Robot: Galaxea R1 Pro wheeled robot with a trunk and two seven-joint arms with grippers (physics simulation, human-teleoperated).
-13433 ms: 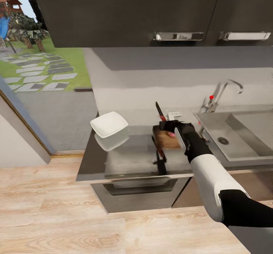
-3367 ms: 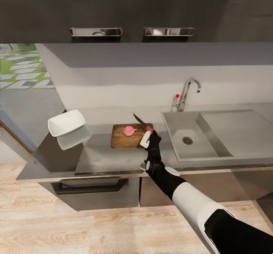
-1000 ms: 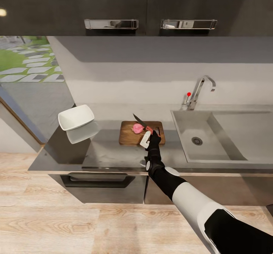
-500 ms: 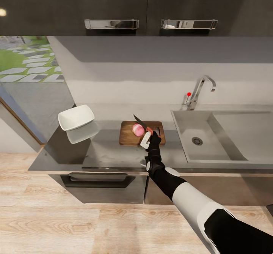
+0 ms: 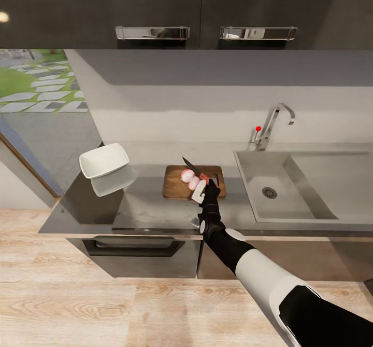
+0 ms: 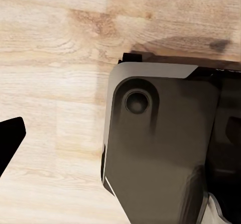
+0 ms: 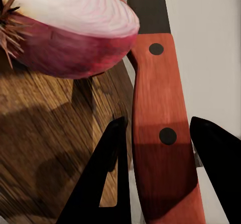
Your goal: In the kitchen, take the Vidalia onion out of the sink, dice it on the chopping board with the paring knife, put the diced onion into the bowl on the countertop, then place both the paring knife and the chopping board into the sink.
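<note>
Right gripper [image 5: 203, 183] closed on knife [image 7: 163, 128], blade angled over board [image 5: 175, 187] on bench [image 5: 150, 207], onion [image 5: 189, 179] lying cut in pieces there for dicing; bowl [image 5: 104, 160] well apart; left gripper state impossible to tell.

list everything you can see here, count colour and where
onion pieces: two, pink and white, on the chopping board
chopping board: one, dark brown wood, on the countertop left of the sink
paring knife: one, red handle, dark blade, over the board by the onion
bowl: one, white, at the countertop's left end
countertop: one, grey
sink: one, grey steel, round dark drain
tap: one, chrome with red dot, behind the sink
cabinet handles: two, chrome, on dark upper cabinets
floor: pale wood
right gripper: black, closed on the knife handle
left gripper: dark fingertip over the floor
</note>
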